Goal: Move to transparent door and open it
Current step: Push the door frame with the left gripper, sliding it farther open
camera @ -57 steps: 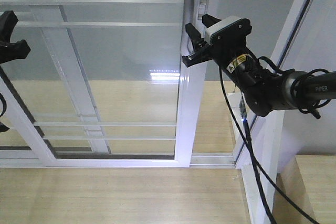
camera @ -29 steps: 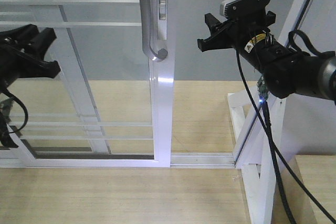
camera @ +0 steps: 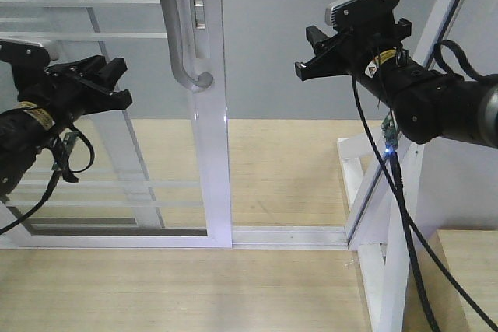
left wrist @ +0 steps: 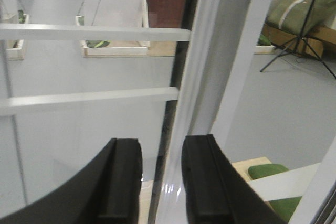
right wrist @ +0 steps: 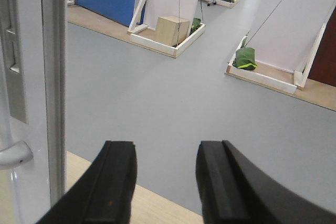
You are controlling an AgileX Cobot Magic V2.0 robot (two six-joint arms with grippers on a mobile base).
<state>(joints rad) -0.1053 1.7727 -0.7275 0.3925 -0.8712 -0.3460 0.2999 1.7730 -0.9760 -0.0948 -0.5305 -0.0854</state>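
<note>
The transparent door [camera: 214, 153] has a white frame, thin white bars and a long grey handle [camera: 180, 36] with a curved end. It stands slid to the left, leaving a gap on its right. My left gripper [camera: 118, 82] is open in front of the glass, left of the handle and not touching it. In the left wrist view the left gripper [left wrist: 160, 142] holds nothing, and the door's white stile [left wrist: 210, 77] lies beyond it. My right gripper [camera: 306, 52] hangs open in the gap, clear of the door. The right wrist view shows the right gripper [right wrist: 167, 148] empty and the door edge [right wrist: 31, 77] at left.
A barred glass panel [camera: 93, 122] sits behind the door. The floor track [camera: 288, 235] runs across the gap. White slanted frame posts [camera: 389, 192] stand at right beside my right arm. Wooden boxes [right wrist: 170, 30] and a tripod [left wrist: 299, 40] lie beyond on the grey floor.
The door has slid further left, widening the gap. My left arm has moved right into view in front of the glass. The right gripper has barely moved.
</note>
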